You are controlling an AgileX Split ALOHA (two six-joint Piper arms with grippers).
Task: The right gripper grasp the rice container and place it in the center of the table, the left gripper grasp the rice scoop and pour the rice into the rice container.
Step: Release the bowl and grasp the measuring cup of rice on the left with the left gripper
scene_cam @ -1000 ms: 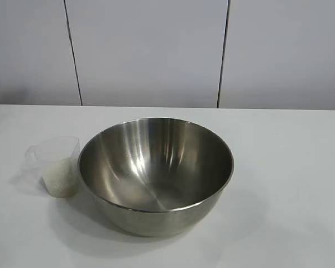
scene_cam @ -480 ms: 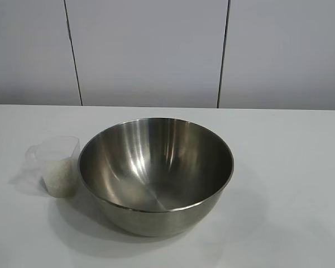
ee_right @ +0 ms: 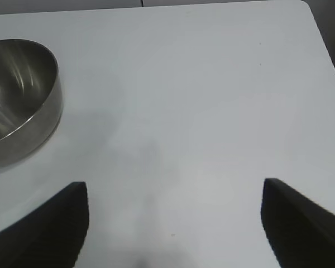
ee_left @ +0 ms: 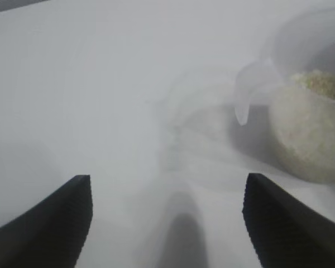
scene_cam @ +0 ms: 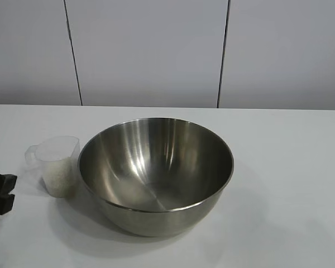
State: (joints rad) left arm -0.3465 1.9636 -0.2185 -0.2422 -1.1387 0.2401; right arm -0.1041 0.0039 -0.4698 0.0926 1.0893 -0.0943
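Your large shiny stainless-steel bowl already sits near the middle of the wide white surface, so the scoop is the step in hand. The small clear plastic measuring cup stands upright just beside the bowl's left wall, part filled with pale rice grains. Your left claw is low at the surface's left edge, fingers spread and empty, near the cup but not touching it. The wrist view puts the cup off to one side of the gap — swing across until it is centred between the fingers. Close gently on the thin wall and keep it level, or grains will likely spill. Your right claw hangs spread and empty over bare surface, clear of the bowl.
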